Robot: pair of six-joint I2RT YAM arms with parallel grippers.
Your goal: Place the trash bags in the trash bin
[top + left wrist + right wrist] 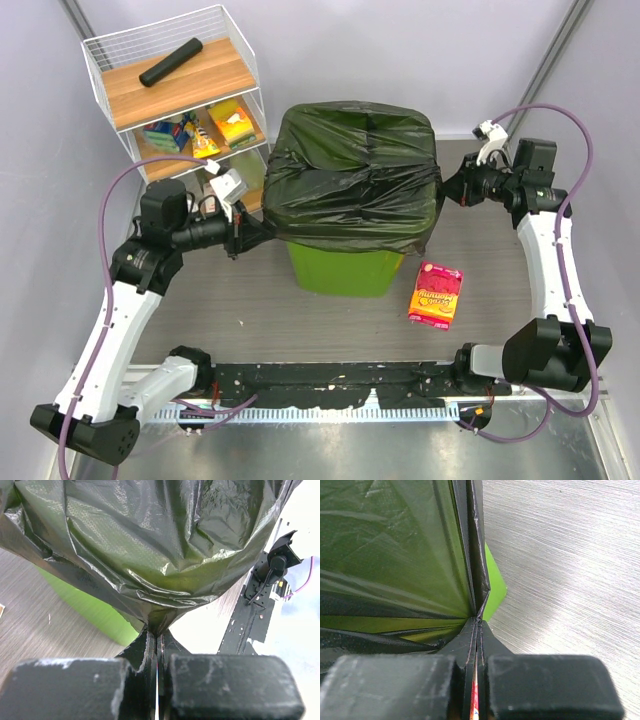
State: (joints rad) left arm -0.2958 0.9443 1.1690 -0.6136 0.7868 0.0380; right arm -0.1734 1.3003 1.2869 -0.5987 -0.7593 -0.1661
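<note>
Black bag (350, 170) drapes over the green bin (345, 272). Left gripper (246, 236) is clamped tight on its left edge, right gripper (448, 188) clamped tight on its right edge.

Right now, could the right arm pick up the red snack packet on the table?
Probably not yet. The right gripper is shut on the trash bag, which is stretched over the trash bin. The red snack packet lies uncovered on the table near that arm, so letting go should free it.
</note>
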